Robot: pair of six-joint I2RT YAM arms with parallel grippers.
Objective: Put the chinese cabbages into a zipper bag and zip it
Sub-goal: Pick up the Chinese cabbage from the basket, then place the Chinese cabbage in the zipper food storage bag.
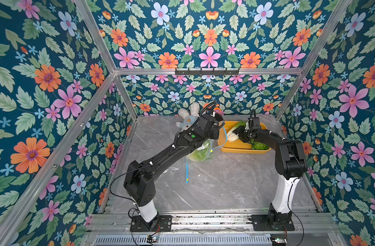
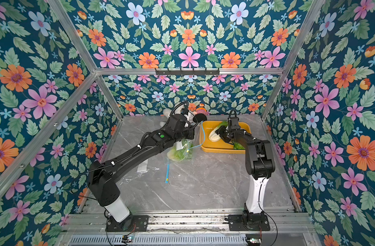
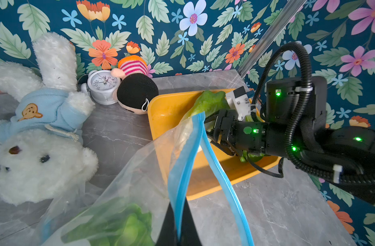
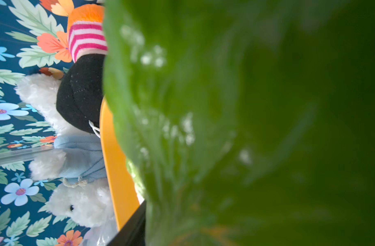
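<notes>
**Chinese cabbages: loose grip, slack bag mouth**

One lies in the zipper bag on the surface; two sit in the yellow tray. The left hand is pinched on the bag's blue rim. The right hand is at the pale head; clamped or not, I cannot tell. A leafy bite may slip, and the slack mouth could fold shut.
</notes>
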